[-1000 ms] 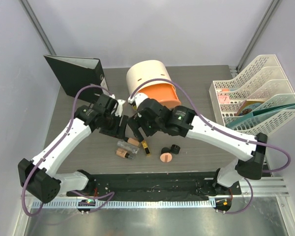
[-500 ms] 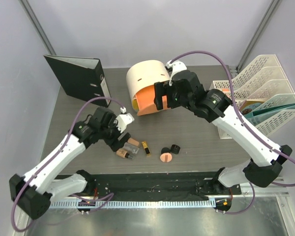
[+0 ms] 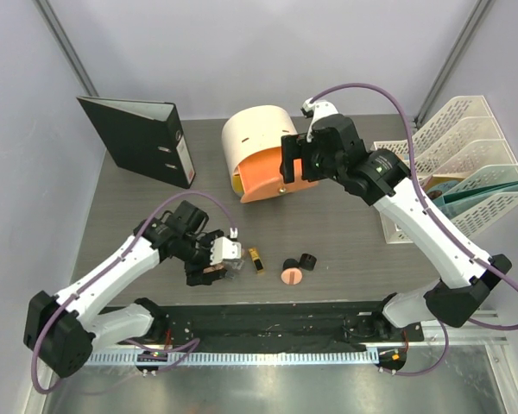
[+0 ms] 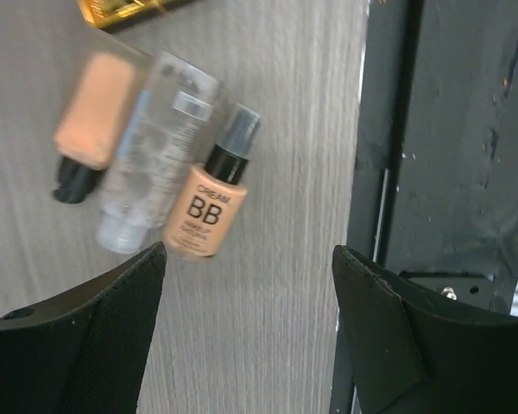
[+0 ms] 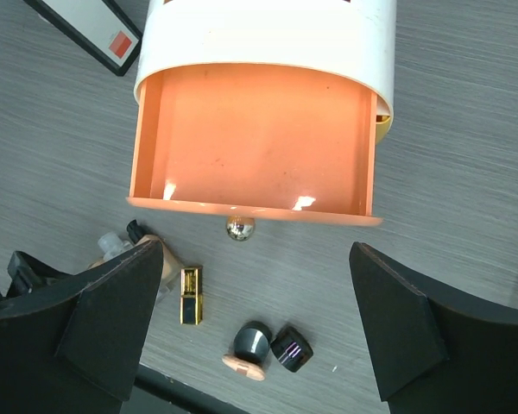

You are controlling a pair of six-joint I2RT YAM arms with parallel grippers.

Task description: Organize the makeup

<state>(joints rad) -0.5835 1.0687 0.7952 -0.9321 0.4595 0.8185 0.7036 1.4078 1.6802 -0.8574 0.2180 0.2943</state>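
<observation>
Three small cosmetics lie side by side, touching, near the front edge of the table (image 3: pixel 345 233). They are a peach bottle (image 4: pixel 93 121) with a black cap, a glossy clear tube (image 4: pixel 155 159), and a peach "BB cream" bottle (image 4: pixel 209 207) with a black pump neck. A black strip (image 4: pixel 440 172) runs along the table edge just beside the last one.

The left jaws hang over the trio, spread wide and grasping nothing, their pads matte and coarse-grained. Just right of the trio lies a boxy black-gold lipstick (image 3: pixel 255 260). Farther right, a round pink compact (image 3: pixel 291 277) and two small black jars (image 3: pixel 308 260) cluster together (one jar seems to touch the compact).

Bare grey wood-grain table separates all these from the large cream cylindrical box (image 3: pixel 257 134). Its smooth orange drawer (image 5: pixel 255 147) stands pulled out, with a shiny ball knob (image 5: pixel 240 228). The right jaws hover above the drawer, released and wide apart.

A black binder (image 3: pixel 138 138) stands at the rear left and a white slotted file rack (image 3: pixel 432 147) at the right edge. Pale walls enclose the table.
</observation>
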